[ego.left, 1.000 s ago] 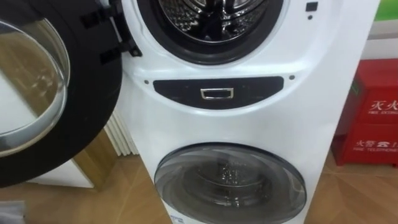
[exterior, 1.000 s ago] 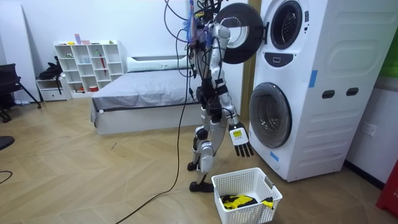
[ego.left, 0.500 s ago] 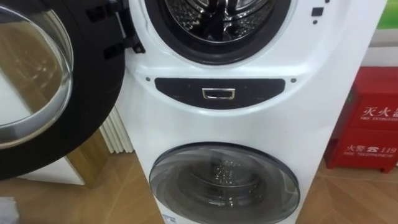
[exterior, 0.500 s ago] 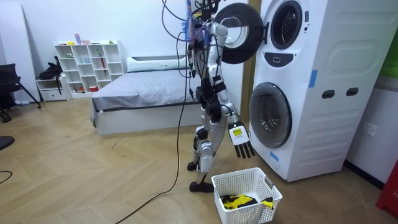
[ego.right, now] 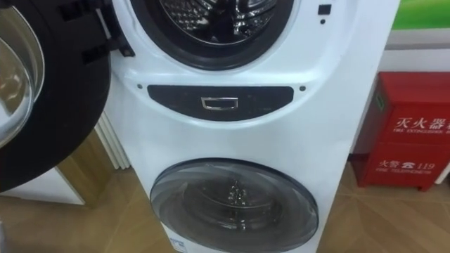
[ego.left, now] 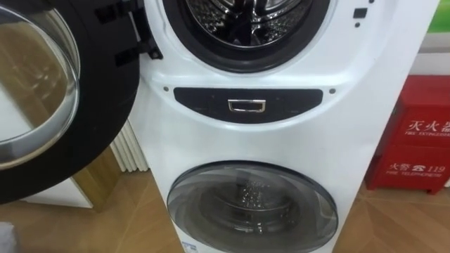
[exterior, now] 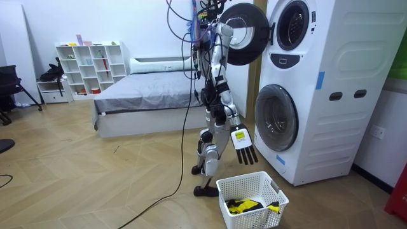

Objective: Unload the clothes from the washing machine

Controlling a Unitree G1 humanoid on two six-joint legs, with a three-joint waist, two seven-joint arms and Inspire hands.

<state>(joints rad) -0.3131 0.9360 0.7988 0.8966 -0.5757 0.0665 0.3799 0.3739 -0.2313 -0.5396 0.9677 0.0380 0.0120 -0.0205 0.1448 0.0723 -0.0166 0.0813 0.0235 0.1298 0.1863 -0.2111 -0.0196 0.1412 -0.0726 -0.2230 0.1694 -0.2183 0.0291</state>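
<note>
The robot is standing at the washing machine point(ego.left: 281, 133), its top door point(ego.left: 63, 91) hanging open. Its right hand point(exterior: 243, 141) is hanging loose, fingers straight. Yellow clothes point(exterior: 245, 205) are lying in the basket point(exterior: 275, 213). Next, it should be reaching deep into the drum point(ego.left: 242, 21), missing the door.

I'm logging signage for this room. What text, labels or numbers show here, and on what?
Red cabinet, right of the washing machine: two rows of white characters, cut by the picture's edge, reading 灭火器 (fire extinguisher) and 火警 119 (fire alarm 119), with small English text under each.
Sticker by the lower door: too small to read.
No other lettering.
</note>
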